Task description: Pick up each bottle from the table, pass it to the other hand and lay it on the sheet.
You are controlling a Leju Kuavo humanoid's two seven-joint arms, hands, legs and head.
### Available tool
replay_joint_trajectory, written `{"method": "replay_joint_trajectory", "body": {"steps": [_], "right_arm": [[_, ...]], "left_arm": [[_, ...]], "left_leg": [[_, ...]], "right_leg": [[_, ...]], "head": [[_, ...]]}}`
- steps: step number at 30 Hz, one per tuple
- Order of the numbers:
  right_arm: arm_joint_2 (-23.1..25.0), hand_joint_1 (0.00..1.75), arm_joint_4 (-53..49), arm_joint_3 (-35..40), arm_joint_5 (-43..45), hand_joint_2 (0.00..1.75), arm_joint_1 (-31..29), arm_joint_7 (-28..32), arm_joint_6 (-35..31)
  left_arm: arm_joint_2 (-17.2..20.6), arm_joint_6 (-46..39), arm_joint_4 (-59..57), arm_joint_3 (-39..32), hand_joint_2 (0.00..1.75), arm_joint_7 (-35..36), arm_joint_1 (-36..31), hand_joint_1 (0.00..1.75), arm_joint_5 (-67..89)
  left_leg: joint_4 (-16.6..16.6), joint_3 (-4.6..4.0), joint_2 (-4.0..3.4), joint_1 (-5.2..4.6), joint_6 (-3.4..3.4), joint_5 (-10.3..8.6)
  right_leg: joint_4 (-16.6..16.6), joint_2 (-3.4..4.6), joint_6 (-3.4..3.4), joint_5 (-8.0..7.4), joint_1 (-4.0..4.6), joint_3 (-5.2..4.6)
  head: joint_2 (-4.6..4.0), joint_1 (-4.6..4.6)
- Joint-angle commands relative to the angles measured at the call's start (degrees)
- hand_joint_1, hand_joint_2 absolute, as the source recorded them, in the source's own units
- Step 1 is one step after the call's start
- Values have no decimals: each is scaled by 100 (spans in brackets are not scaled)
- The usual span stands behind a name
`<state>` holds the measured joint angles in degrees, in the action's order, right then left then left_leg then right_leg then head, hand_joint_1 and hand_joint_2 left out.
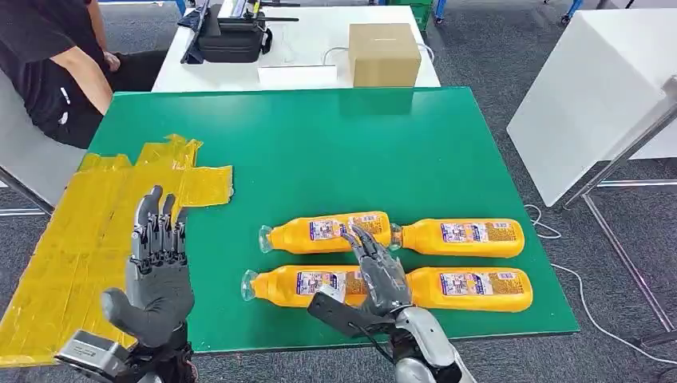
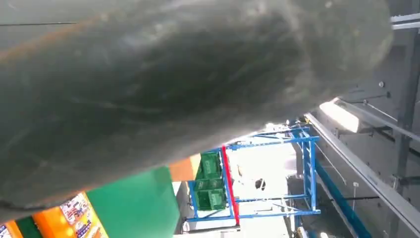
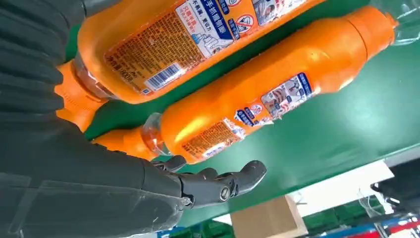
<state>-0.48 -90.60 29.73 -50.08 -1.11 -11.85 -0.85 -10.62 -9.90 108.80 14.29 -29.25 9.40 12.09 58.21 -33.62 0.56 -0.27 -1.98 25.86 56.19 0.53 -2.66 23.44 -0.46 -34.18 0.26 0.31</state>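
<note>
Several orange bottles lie on their sides in two rows on the green table (image 1: 319,144): far left (image 1: 319,232), far right (image 1: 463,237), near left (image 1: 291,285), near right (image 1: 475,288). My right hand (image 1: 375,275) hovers over the join between the near bottles, its fingers stretched toward the far row and its thumb out to the side, holding nothing. In the right wrist view its fingers (image 3: 223,184) reach out beside two of the bottles (image 3: 257,104). My left hand (image 1: 160,267) is raised, open and empty, at the edge of the yellow sheet (image 1: 72,231).
Behind the green table, a white table carries a cardboard box (image 1: 383,54) and a black bag (image 1: 231,36). A person (image 1: 48,64) sits at the far left. Another white table (image 1: 591,96) stands to the right, with cables on the floor.
</note>
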Motion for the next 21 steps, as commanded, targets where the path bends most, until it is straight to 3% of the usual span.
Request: {"method": "replay_joint_trajectory", "body": {"steps": [1,10,21], "right_arm": [[17,0,968,282,164,175,-636,18,290],[-131,0,1923,1194,688,175,-1459,-154,1103],[-233,0,2242,1483,845,175,-1660,-228,1294]], "left_arm": [[0,67,-236,-55,0,39,-221,0,-8],[59,90,-332,-14,0,76,-435,0,-205],[92,85,-393,15,0,48,-483,0,-275]], "left_leg": [[-7,20,-12,4,8,3],[-7,17,-9,2,6,0],[-9,24,-7,4,8,1]], "right_leg": [[-9,6,5,-1,4,18],[-7,4,3,-2,2,15],[-10,1,4,0,4,23]], "head": [[0,0],[0,2],[0,0]]}}
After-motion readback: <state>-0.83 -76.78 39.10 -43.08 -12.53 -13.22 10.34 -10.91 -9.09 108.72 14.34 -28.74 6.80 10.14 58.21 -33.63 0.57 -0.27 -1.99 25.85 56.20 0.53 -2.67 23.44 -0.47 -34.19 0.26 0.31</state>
